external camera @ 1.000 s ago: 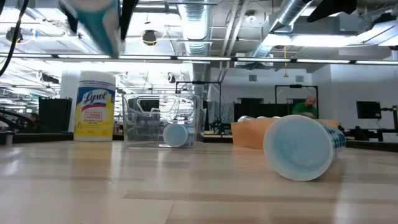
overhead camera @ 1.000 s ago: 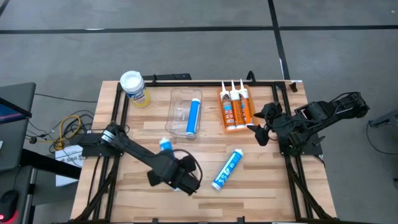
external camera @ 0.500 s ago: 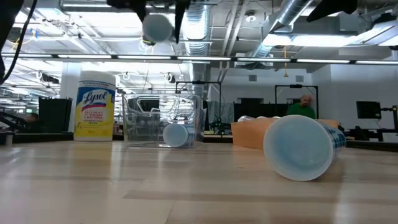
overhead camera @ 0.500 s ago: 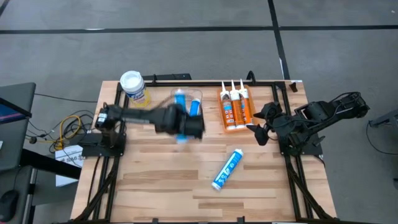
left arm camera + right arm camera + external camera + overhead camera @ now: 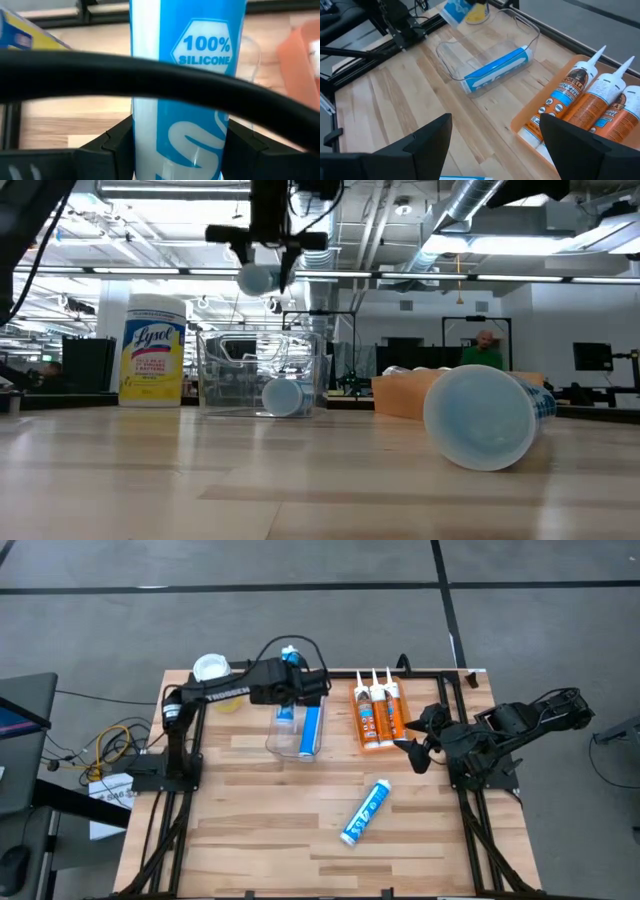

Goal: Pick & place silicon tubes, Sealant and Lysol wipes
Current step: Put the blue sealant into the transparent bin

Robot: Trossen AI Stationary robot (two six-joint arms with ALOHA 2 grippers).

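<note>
Holding a blue silicone tube (image 5: pixel 287 712) in my left gripper (image 5: pixel 290 692), fingers pinched on the tube's barrel, hung above the clear bin (image 5: pixel 297 722) at the back-centre of the table (image 5: pixel 260 840). Left wrist view shows the "100% SILICONE" print between my dark fingers (image 5: pixel 112 137), so the grip is mid-barrel. Low view has the tube's round end facing the camera, well above the bin rim.

Handling, my read: rigid plastic cartridge, smooth glossy label, so likely slippery under the pads; round, so it will roll once released. Moderately heavy if full. Mid-barrel hold looks right, near the balance point; avoid the nozzle end.

One tube (image 5: pixel 311 730) already lies in the bin along its right side. The free slot is beside it on the left, roughly under the one I carry. Next move in my view: lower until the tube is inside the walls, then release, so it doesn't bounce off the other one.

Another blue tube (image 5: pixel 365 811) lies loose on the table, front of centre, well apart from the bin. Three sealant cartridges (image 5: pixel 378 710) sit in an orange tray (image 5: pixel 357 718) just right of the bin. Lysol wipes (image 5: pixel 211 670) stand at the back-left corner, partly under my arm.

Right gripper (image 5: pixel 418 745) waits near the tray, fingers spread, nothing in them.
</note>
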